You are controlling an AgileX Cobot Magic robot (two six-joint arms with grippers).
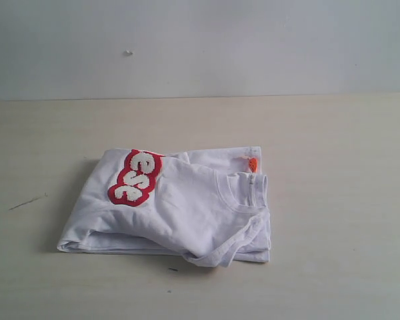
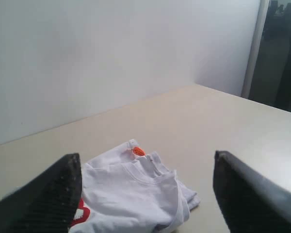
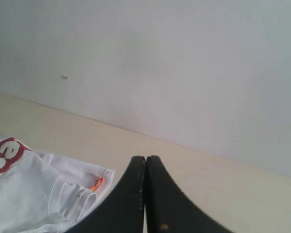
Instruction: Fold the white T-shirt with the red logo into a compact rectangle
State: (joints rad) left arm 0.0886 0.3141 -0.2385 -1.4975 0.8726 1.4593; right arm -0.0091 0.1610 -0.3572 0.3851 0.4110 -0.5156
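The white T-shirt (image 1: 180, 207) lies folded into a rough rectangle in the middle of the table. Its red logo (image 1: 136, 177) shows only its last few letters near the shirt's back left corner. The ribbed collar (image 1: 243, 192) and orange neck tag (image 1: 253, 164) sit at the right end. Only a dark bit of one gripper appears in the exterior view. In the left wrist view my left gripper (image 2: 148, 160) is held open and level, short of the shirt (image 2: 136, 199), holding nothing. My right gripper (image 3: 145, 159) is shut and empty, off the shirt's collar end (image 3: 39, 194).
The pale wooden table (image 1: 333, 200) surrounds the shirt on all sides. A plain white wall (image 1: 200, 47) rises at the back. A dark doorway or cabinet (image 2: 281, 53) shows in the left wrist view beyond the table's corner.
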